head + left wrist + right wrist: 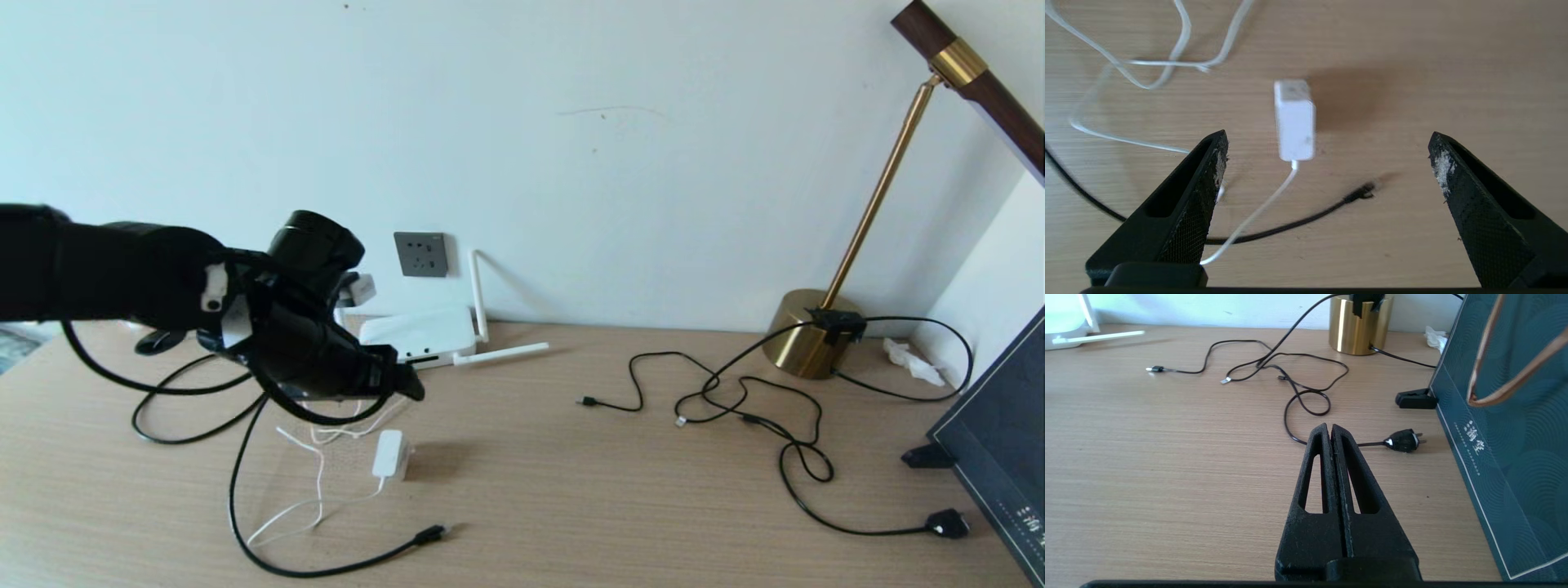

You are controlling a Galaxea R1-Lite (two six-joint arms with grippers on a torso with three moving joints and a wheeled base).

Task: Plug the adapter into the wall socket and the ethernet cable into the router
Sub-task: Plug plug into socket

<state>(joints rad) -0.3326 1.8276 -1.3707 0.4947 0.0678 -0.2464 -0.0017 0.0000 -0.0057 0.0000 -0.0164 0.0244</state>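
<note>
Left gripper [1327,143] agape, small white cube adapter [1294,120], thin white cord [1257,210]

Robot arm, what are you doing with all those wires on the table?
The left gripper hangs over the table with its jaws wide open, above the adapter. Nothing is held. The adapter lies on the wood, not plugged into the wall socket. The ethernet cable lies loose too, its plug not in the router. The right gripper sits idle over the table, jaws shut and empty.
</note>
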